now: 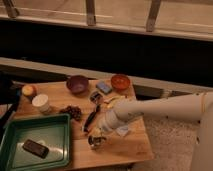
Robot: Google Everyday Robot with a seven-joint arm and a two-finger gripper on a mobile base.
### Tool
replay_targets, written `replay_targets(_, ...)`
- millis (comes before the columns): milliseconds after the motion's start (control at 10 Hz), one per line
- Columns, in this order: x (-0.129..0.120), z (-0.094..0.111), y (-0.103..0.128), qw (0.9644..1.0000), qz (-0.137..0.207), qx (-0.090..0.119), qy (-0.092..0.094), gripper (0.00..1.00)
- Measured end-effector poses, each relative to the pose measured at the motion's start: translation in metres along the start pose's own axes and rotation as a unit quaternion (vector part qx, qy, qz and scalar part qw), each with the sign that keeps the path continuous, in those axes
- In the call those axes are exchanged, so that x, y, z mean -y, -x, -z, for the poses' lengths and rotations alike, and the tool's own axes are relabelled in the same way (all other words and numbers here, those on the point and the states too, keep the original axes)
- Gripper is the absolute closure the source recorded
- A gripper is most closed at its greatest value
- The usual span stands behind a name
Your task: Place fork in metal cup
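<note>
Claw [100, 131] above table [127, 147] (wooden): bowls, possibly tray [35, 145].

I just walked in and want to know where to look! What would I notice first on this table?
The long white robot arm reaches in from the right, its tool low over the wooden table's front edge, just above the small shiny metal cup. Next comes the big green plastic tray at the front left, holding a dark rectangular block. At the back sit a round purple bowl and a round orange bowl.
</note>
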Motion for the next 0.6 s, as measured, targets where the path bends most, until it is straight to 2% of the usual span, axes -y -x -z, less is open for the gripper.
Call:
replay_targets(400, -0.002, 0.018, -0.004, 0.9997, -0.008, 0.008, -0.020, 1.00)
replay_targets(600, -0.005, 0.021, -0.009, 0.9997, -0.014, 0.008, -0.020, 1.00)
